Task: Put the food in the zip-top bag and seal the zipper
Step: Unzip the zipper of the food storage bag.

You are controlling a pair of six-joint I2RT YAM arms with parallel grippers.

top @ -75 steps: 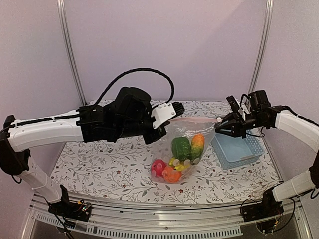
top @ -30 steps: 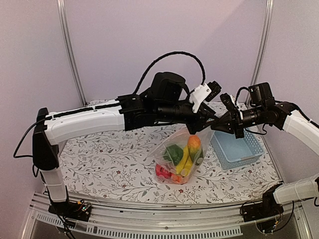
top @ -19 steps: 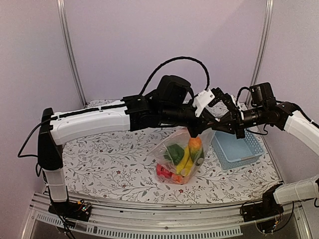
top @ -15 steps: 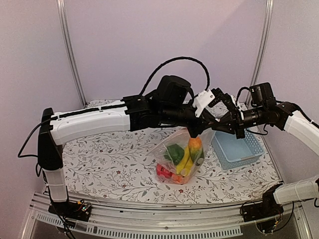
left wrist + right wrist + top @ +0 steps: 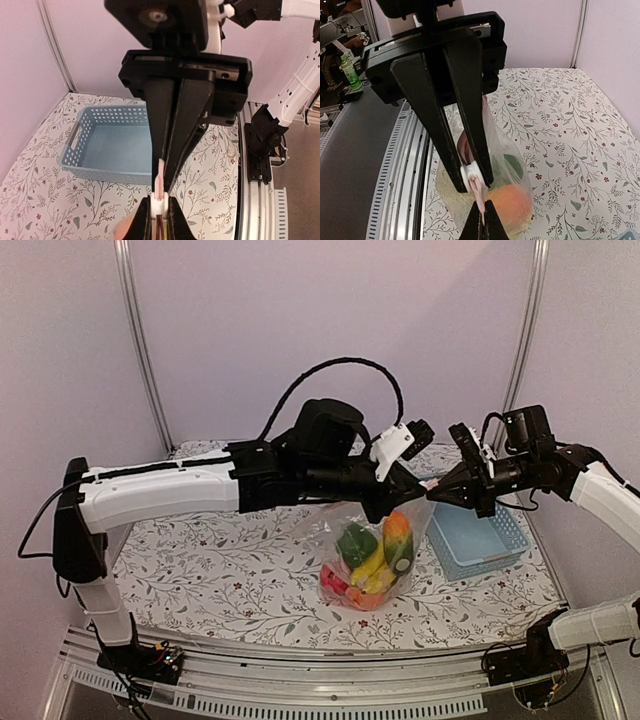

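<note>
Bag (image 5: 332,538) of toy food (image 5: 375,565) held up mid-frame, left jaws and right jaws both pinched shut on its pink zipper (image 5: 159,176).

Clear crinkly plastic zip-top bag (image 5: 335,540); matt plastic basket (image 5: 482,540); table covering (image 5: 200,560) perhaps cloth.
</note>
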